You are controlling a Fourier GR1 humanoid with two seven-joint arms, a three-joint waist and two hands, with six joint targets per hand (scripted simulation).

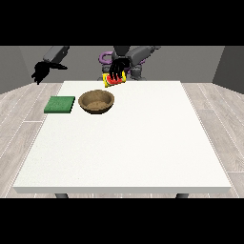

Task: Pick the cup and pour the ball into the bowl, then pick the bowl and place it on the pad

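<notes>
Holding the cup is the hand at the view's right, with its fingers curled down over the yellow and red body so that the cup hangs tipped on its side above the far edge of the table, just behind the bowl. You cannot make out the ball from this view; it may sit inside the cup or already lie in the bowl, so treat the pour as unconfirmed. The bowl rests upright on the table, and the green pad lies flat just beside it, toward the view's left, not touching it. The hand at the view's left hangs off the table's corner, well apart from everything, its fingers drooping and holding nothing. Note the main risk: the cup's mouth appears to sit behind the bowl's far rim, not over its hollow, so a ball released here could land on the table and roll off. Note also that lowering the cup could knock the bowl's rim and shift the bowl.
</notes>
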